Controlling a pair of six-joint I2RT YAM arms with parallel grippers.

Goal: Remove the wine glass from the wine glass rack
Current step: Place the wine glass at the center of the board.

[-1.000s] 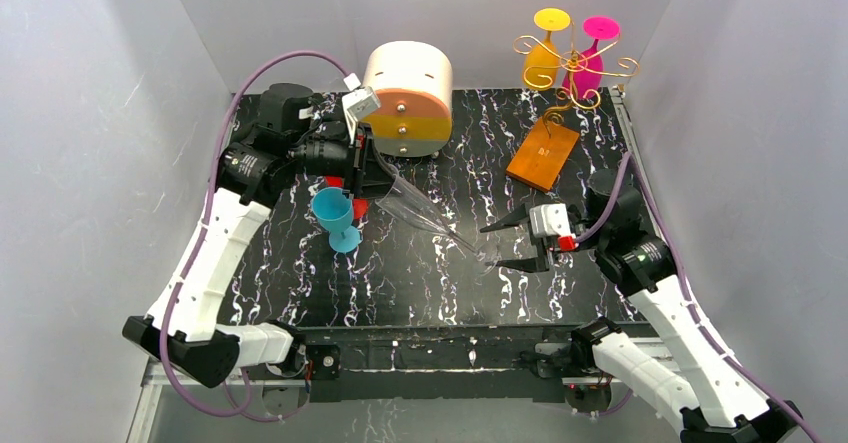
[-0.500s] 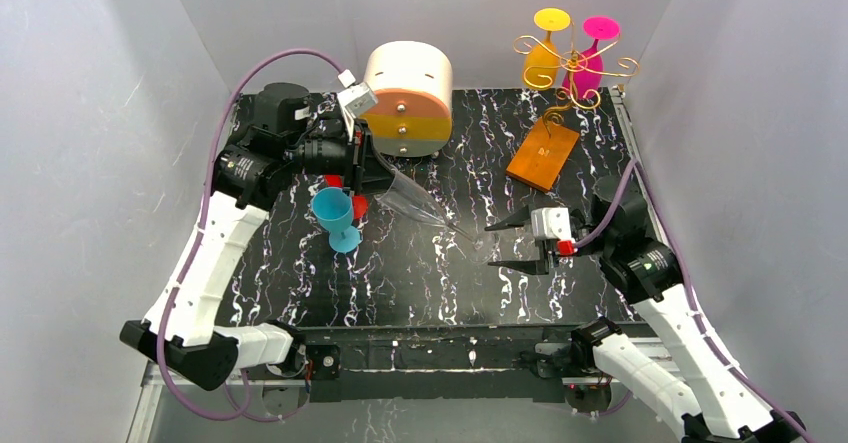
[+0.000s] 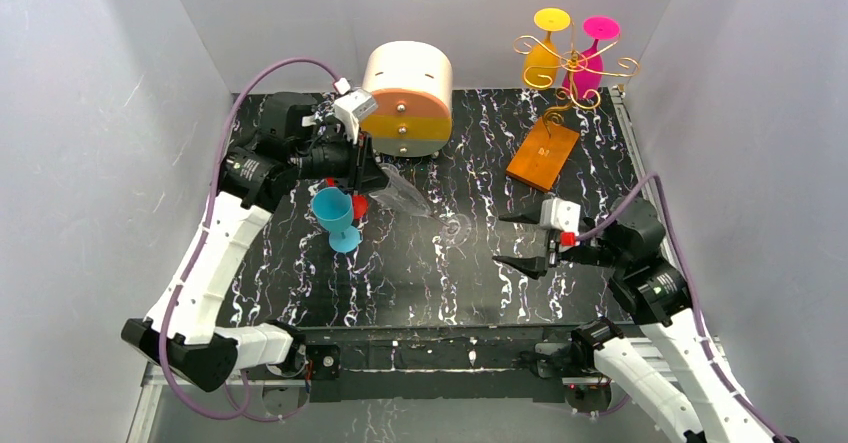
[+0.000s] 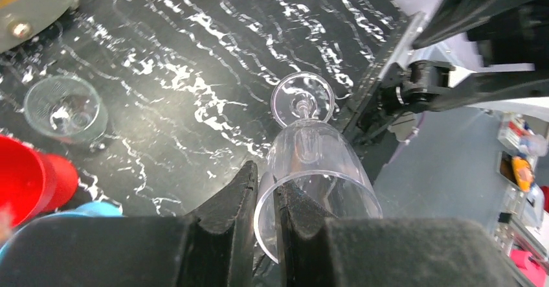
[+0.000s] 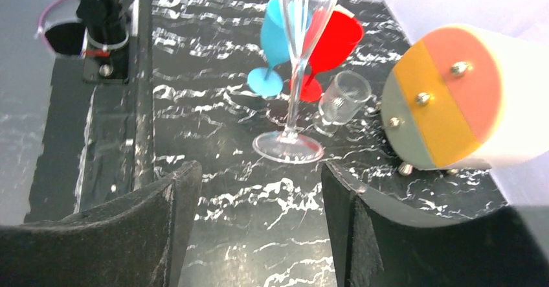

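Wine glass (image 4: 311, 164), clear and slender, is tilting, left claw (image 4: 265, 186) clamping its rim. Right claw (image 3: 506, 239) is gaping apart.

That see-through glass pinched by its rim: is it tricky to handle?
Probably. The clear wine glass looks smooth, so it may slip in the left gripper. Its long thin stem over a small foot suggests it tips easily.
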